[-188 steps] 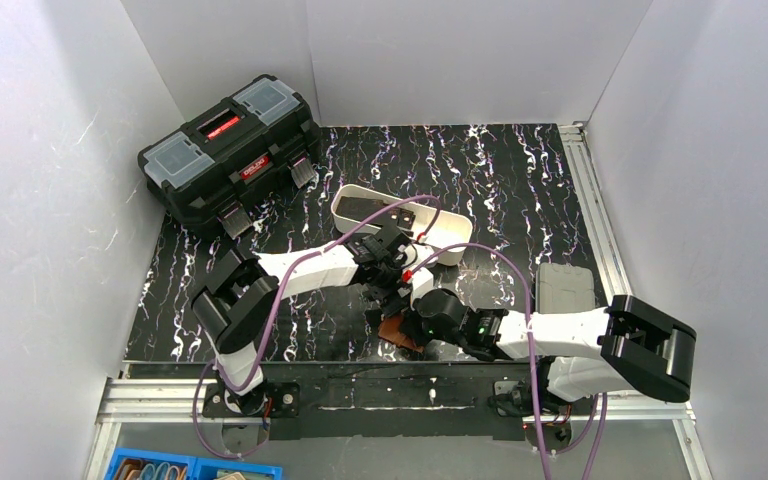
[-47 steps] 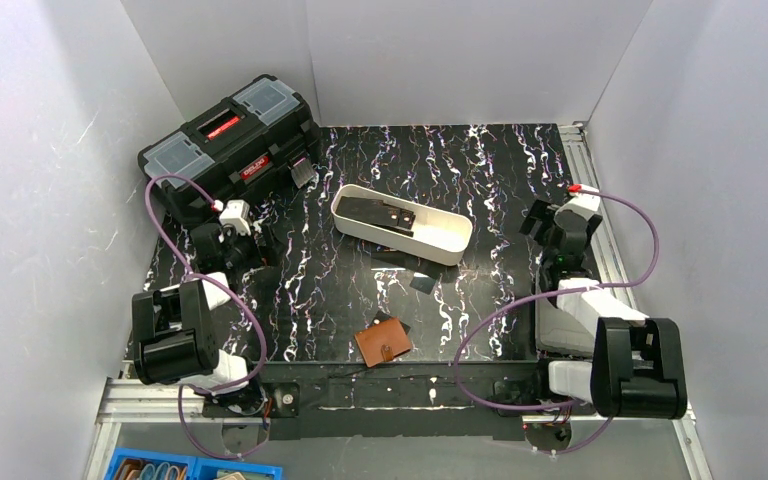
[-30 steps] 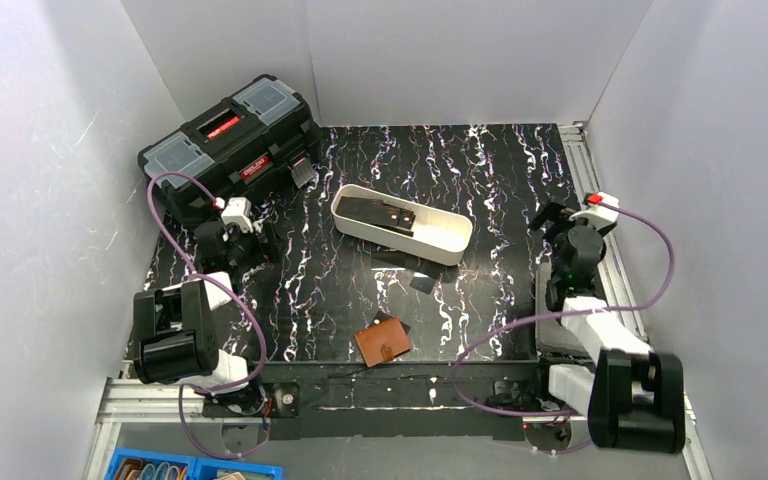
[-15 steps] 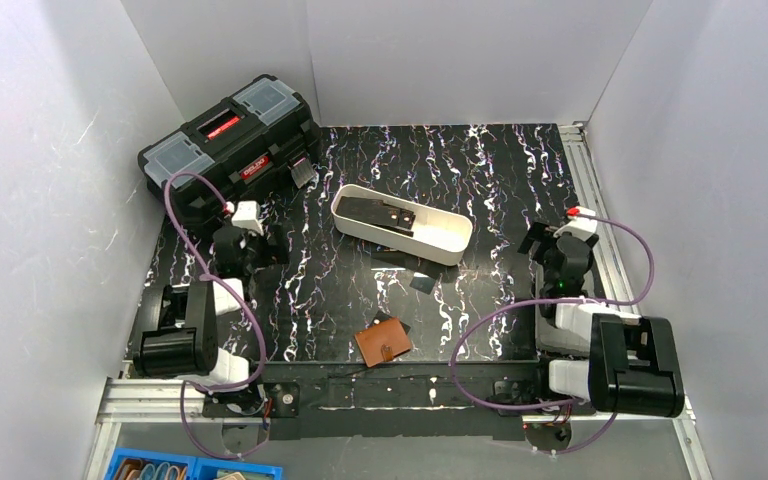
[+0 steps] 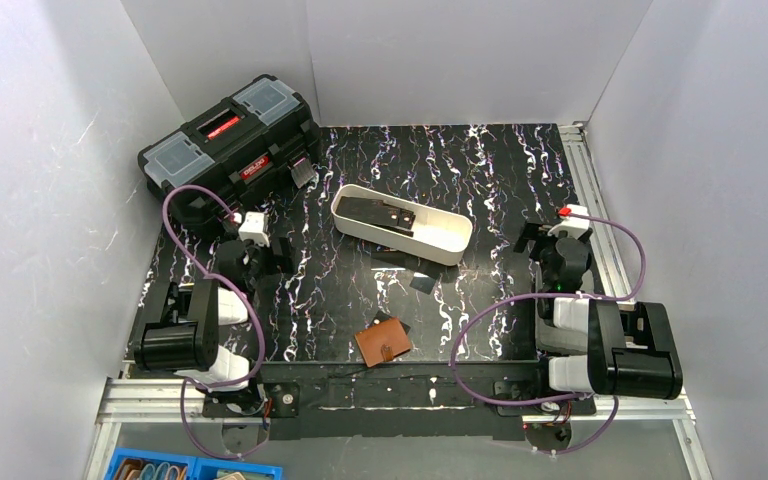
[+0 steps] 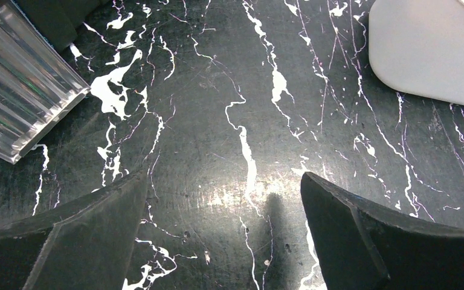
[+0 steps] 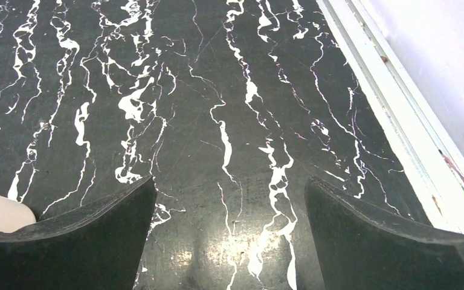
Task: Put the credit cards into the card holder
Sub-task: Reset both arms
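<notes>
The brown card holder (image 5: 382,343) lies shut near the table's front edge, with a dark corner sticking out at its far side. Two dark credit cards (image 5: 392,258) (image 5: 422,283) lie loose on the table in front of the white tray (image 5: 452,243), and more dark cards (image 5: 380,213) rest inside it. My left gripper (image 5: 280,255) (image 6: 225,181) hangs open over bare table at the left, far from the holder. At the right side my right gripper (image 5: 530,240) (image 7: 229,184) is open too, with nothing between its fingers. Both arms are folded back over their bases.
A big black toolbox (image 5: 230,150) stands at the back left; its ribbed latch (image 6: 18,109) shows in the left wrist view, as does the tray's end (image 6: 429,48). An aluminium rail (image 7: 393,109) runs along the right edge. A grey flat object (image 5: 565,295) lies under the right arm.
Both arms have left the card holder at the centre and folded back. In the last second the left gripper drifted right and nearer, the right gripper slightly left and nearer. Both stayed open.
</notes>
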Tool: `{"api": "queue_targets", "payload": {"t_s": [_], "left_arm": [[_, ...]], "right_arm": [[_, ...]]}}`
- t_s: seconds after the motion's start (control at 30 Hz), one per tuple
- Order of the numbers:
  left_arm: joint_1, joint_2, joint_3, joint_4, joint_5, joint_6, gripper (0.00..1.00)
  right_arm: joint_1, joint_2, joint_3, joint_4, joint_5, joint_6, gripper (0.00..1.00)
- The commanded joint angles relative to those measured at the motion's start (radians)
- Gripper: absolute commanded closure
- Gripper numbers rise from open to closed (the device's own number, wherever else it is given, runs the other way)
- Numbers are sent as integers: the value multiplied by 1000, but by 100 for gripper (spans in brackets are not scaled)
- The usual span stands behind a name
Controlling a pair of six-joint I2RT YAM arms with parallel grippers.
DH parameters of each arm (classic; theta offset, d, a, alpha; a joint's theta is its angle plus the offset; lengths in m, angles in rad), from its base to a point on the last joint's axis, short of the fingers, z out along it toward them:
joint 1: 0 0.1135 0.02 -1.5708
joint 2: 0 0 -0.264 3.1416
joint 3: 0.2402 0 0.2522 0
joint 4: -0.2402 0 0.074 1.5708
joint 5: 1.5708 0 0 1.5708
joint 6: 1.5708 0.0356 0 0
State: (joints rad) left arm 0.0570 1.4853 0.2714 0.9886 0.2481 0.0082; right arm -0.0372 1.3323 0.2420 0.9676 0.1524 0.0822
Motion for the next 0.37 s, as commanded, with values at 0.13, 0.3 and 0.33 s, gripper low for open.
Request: {"api": "queue_targets", "payload": {"t_s": [0.13, 0.3, 0.33], "left_arm": [[5, -4, 20, 27, 4, 20, 2], [5, 1, 22, 29, 2, 21, 2], [4, 1, 18, 39, 2, 19, 2]], "right_arm": [[-1, -5, 12, 31, -10, 4, 2], [-1, -5, 11, 32, -11, 4, 2], [0, -4, 11, 33, -11, 4, 2]]}}
